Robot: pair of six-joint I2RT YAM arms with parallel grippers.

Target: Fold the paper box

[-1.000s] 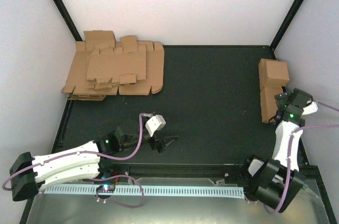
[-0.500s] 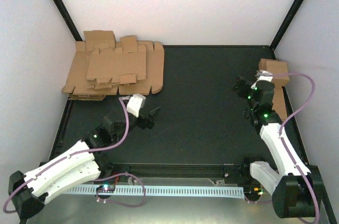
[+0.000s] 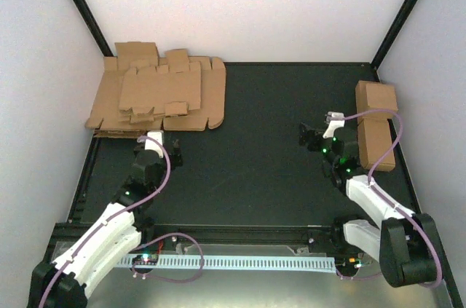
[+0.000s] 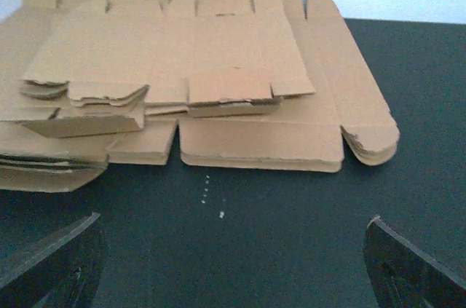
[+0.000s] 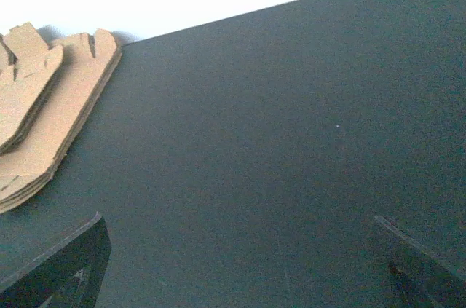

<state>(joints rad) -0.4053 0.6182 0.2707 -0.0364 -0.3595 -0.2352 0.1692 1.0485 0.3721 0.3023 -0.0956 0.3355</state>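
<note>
The middle of the black bench [image 3: 262, 140] lies bare between the 2 arms, a wide passage. A pile of flat cardboard blanks [image 3: 156, 97] blocks the upper left corner, just ahead of the left pincer [image 4: 233, 264]. Folded cardboard boxes [image 3: 376, 122] line the right edge.

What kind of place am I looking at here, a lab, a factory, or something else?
Probably a robot test cell in a lab, not a factory line: plain white walls box in a dark table that carries a left arm, a right arm and a pile of flat cardboard blanks.
</note>
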